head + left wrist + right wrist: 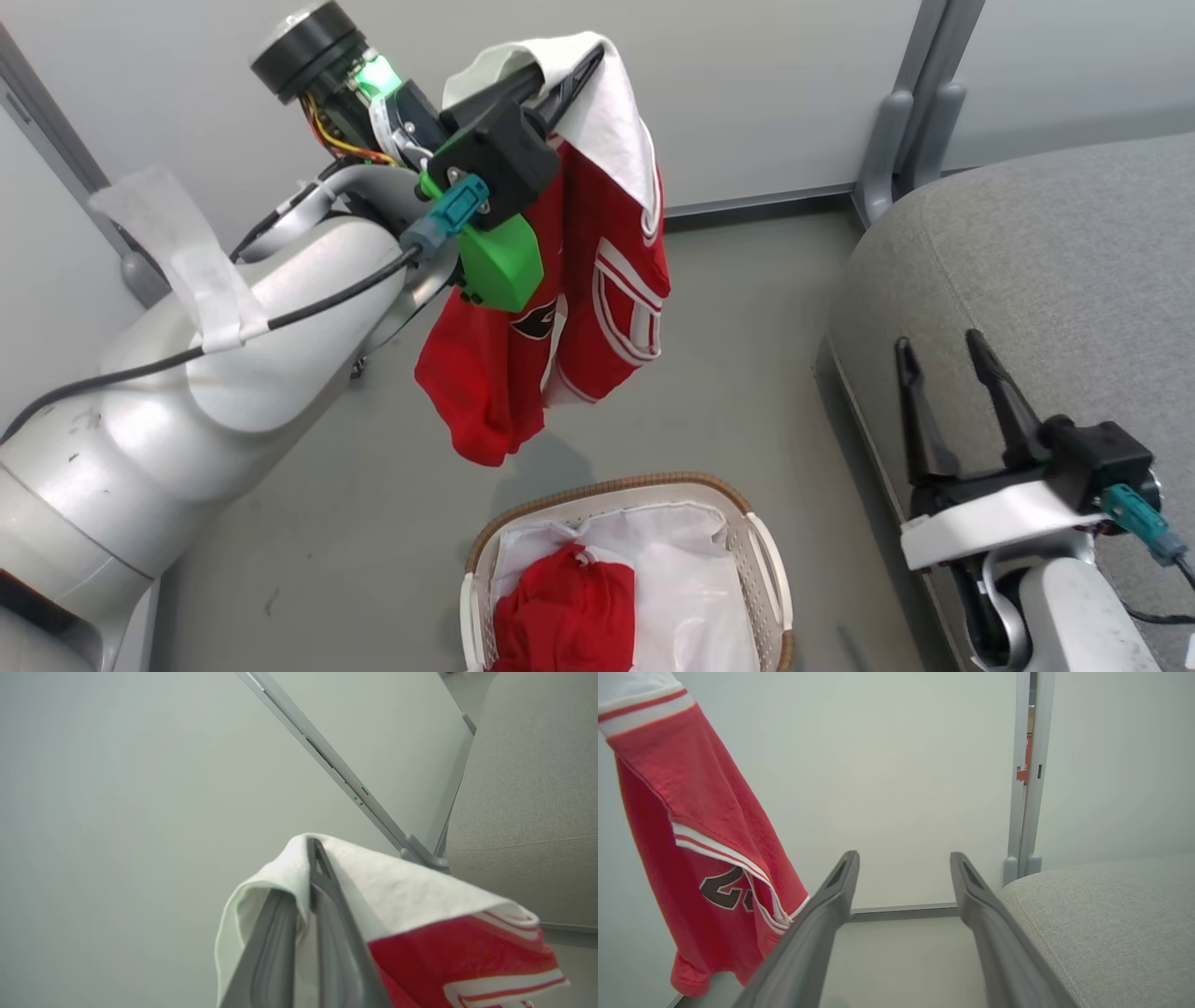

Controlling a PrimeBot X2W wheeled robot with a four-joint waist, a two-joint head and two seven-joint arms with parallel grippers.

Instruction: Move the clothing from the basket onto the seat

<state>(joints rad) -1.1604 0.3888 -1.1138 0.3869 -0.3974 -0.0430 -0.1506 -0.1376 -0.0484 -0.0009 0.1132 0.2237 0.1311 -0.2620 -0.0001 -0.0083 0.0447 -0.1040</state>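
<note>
**Head view.** We are holding the red jersey point(560, 327) aloft in the upper centre of the frame. Our left hand point(586, 65) is clamped shut on a white panel of it, and in the left wrist view the cloth is folding over the fingers point(270, 952). The rest is hanging free above the floor point(747, 373), apart from the basket point(616, 487) at the bottom centre. There a second red garment point(565, 611) is lying on the white liner point(691, 579). Our right hand point(939, 342), at the lower right, is standing wide open and empty beside the edge of the seat point(1027, 261).

**Risks, as we are judging them:**
- The grip is taking only a small fold, so the cloth may slip out during the swing toward the right of the frame.
- The hanging hem may catch on the seat's near edge, or land short of it and slide to the floor.
- On release, the fabric draped over the fingers may cling to them.
</note>
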